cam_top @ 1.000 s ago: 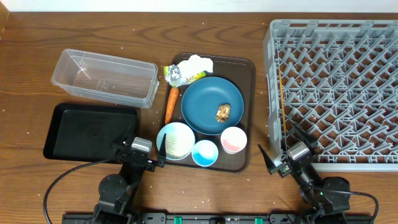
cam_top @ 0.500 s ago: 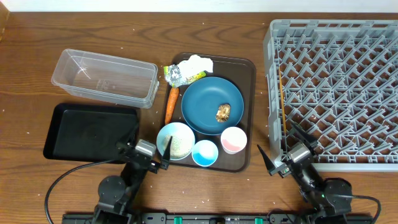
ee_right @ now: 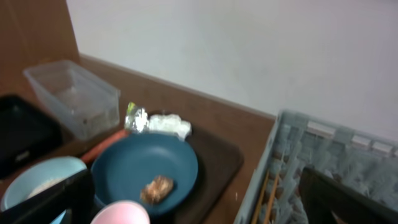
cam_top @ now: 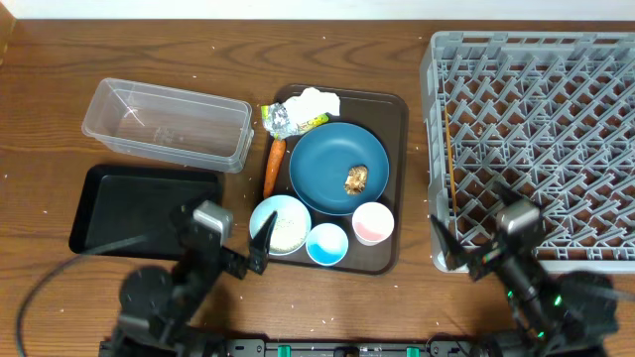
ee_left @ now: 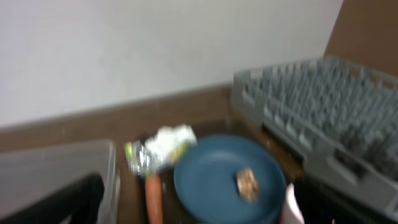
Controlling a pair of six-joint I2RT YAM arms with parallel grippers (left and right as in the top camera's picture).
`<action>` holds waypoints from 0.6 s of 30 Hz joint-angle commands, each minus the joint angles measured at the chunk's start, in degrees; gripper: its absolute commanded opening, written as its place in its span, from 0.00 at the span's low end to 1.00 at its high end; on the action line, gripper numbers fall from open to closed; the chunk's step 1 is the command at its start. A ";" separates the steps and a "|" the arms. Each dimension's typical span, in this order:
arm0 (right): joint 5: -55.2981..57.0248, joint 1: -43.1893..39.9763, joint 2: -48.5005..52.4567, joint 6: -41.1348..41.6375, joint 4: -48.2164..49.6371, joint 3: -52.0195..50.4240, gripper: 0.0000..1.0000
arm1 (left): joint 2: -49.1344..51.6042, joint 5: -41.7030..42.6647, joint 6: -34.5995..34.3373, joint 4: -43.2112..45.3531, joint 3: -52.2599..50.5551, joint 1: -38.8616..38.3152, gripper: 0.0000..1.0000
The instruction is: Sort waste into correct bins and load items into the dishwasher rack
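So both arms are down at the near edge of the table (cam_top: 60,69), nothing in either claw. The left gripper (cam_top: 222,230) has its fingers spread wide; from above, one finger crosses the left rim of the white bowl (cam_top: 281,224), can't tell if it touches. The right gripper (cam_top: 478,230) is spread wide too, at the near left corner of the grey dishwasher rack (cam_top: 536,129), which has no dishes in it.

All the dishes sit on the brown serving tray (cam_top: 397,109). The big dark blue dish (cam_top: 322,164) has the brown food lump (cam_top: 357,179) on it. The bowl has rice grains (cam_top: 288,236) inside, with the blue cup (cam_top: 326,244) and pink cup (cam_top: 373,222) right beside it. The crumpled tissue (cam_top: 316,101) and foil wrapper (cam_top: 283,121) are at the tray's far edge, and the carrot (cam_top: 272,165) lies along its left edge.

The clear tub (cam_top: 167,124) and black tray (cam_top: 139,208) sit left of that. Both wrist views are blurry.
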 commanded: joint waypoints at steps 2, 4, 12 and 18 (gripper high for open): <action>1.70 -0.50 15.80 1.05 -9.31 15.80 0.99 | 14.80 0.83 -2.67 -8.76 16.09 0.26 0.98; 1.27 -0.48 23.87 1.03 -15.72 24.35 0.99 | 22.51 0.83 -2.56 -15.02 24.52 0.26 0.98; -3.82 -0.48 45.97 1.31 -34.86 48.68 0.99 | 41.22 4.90 -5.16 -26.60 44.76 0.11 0.98; -2.16 -0.55 50.82 5.16 -37.27 50.23 0.99 | 45.90 14.08 -5.18 -26.69 44.74 0.11 0.98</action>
